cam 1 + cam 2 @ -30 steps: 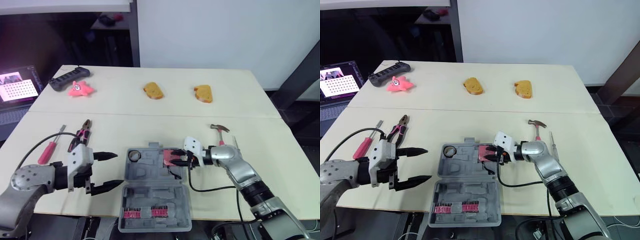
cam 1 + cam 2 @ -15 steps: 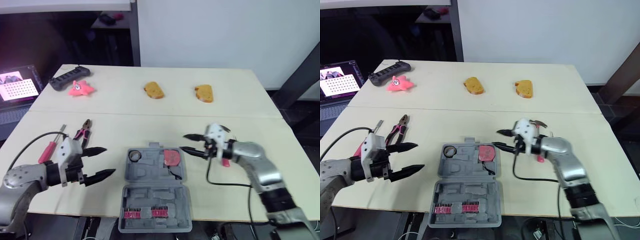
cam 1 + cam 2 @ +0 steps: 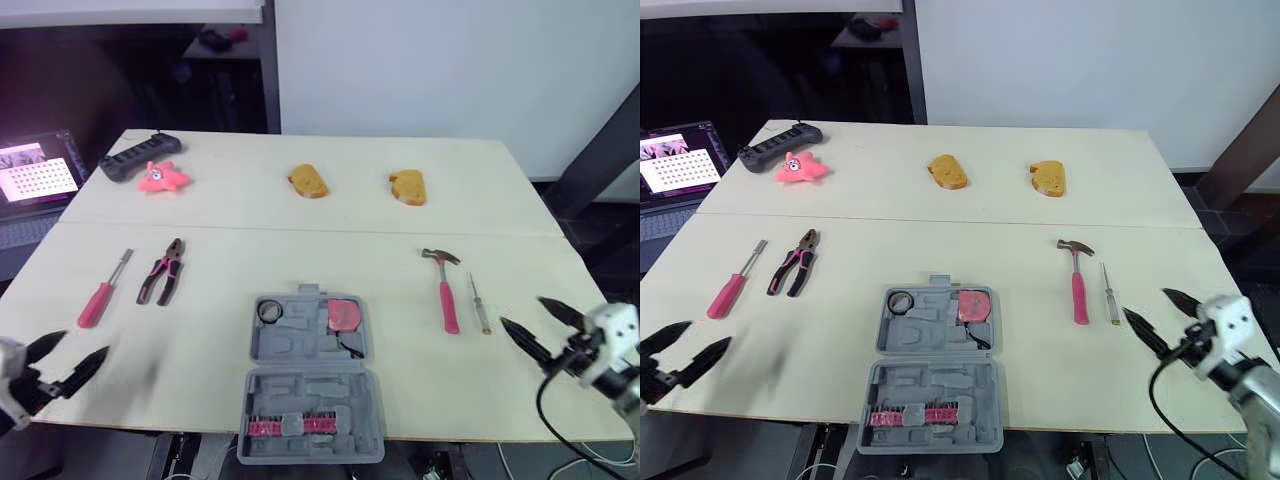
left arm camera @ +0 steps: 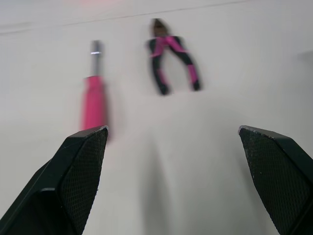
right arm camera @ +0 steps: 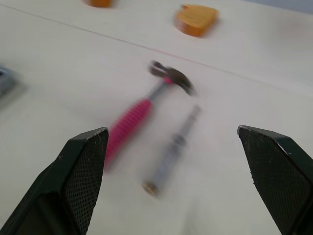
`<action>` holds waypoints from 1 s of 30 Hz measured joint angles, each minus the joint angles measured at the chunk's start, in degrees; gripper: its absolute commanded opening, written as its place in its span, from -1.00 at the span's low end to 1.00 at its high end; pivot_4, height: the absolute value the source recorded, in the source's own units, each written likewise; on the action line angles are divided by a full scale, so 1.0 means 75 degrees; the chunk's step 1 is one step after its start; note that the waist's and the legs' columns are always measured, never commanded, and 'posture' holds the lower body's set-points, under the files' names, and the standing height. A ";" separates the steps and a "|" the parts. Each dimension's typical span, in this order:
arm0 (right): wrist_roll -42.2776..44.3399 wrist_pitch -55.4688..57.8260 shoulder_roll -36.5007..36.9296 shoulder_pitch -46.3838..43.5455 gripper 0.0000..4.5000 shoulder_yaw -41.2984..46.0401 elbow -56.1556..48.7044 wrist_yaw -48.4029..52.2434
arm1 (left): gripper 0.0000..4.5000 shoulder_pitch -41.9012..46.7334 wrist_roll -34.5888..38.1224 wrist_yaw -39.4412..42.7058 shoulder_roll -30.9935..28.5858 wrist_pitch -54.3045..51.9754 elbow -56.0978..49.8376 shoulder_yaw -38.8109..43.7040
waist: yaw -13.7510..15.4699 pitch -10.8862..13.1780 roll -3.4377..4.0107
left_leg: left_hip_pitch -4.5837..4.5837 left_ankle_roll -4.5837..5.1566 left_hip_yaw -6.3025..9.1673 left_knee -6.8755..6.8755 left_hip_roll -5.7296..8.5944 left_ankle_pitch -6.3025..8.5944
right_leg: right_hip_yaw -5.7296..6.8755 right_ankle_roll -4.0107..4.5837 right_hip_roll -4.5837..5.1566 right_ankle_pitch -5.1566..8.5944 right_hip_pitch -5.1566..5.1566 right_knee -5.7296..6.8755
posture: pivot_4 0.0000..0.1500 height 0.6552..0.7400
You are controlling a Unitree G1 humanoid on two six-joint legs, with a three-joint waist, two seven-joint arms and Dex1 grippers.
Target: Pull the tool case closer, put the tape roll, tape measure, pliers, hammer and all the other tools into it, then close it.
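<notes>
The right gripper (image 3: pixel 1145 302) has two slim black fingers (image 3: pixel 1146 329) tapering to sharp points, set on a white boxy plastic housing (image 3: pixel 1225 318). A thin black cable (image 3: pixel 1153 385) loops off that housing toward seven o'clock. The left gripper (image 3: pixel 710 333) carries the same black pointed fingers. Seen close, the finger pads (image 5: pixel 80 169) are matte wedges (finely cross-hatched, like a file).

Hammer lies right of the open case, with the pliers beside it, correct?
No. Beside the hammer lies a slim screwdriver, not the pliers, which lie left of the case. The right eye view shows it.
</notes>
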State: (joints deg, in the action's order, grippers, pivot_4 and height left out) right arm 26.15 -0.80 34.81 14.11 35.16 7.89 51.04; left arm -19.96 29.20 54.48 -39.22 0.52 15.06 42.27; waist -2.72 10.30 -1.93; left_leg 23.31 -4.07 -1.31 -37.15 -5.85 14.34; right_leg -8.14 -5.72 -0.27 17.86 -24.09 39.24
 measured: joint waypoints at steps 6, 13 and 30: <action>0.0046 -0.0178 -0.0010 0.0070 0.98 0.0141 0.0170 -0.0234 | 1.00 0.0001 0.0100 0.0058 0.0069 0.0172 0.0357 0.0184 | -0.0050 -0.0004 0.0007 | -0.0001 0.0000 -0.0003 0.0005 -0.0001 0.0000 | -0.0003 0.0001 0.0000 0.0000 0.0000 0.0001 | 1.00 0.41; 0.0662 0.2027 0.0548 -0.0908 0.98 -0.1494 -0.1634 -0.0158 | 1.00 -0.0143 0.0375 -0.0625 0.0801 -0.0488 -0.0959 0.0113 | -0.0230 -0.0006 0.0017 | -0.0007 -0.0001 -0.0020 0.0007 -0.0002 0.0000 | -0.0032 -0.0001 -0.0001 -0.0004 0.0000 0.0004 | 1.00 0.41; 0.1480 0.5697 0.1435 -0.6326 0.98 -0.5534 -0.3729 0.1366 | 1.00 -0.0869 -0.0331 -0.4511 0.3151 -0.1730 -0.5037 -0.1150 | 0.0016 -0.0026 -0.0027 | 0.0013 0.0000 -0.0036 -0.0006 0.0009 0.0001 | -0.0064 -0.0010 -0.0003 -0.0001 -0.0019 -0.0014 | 1.00 0.41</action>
State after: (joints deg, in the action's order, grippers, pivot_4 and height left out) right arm 37.25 41.92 45.57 -33.33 -6.35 -20.08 61.28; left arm -26.47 26.71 20.65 -15.59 -12.46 -22.71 33.65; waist -2.60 10.10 -2.13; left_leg 23.41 -4.07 -1.58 -37.20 -5.78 14.35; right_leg -8.62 -5.79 -0.29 17.85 -24.23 39.13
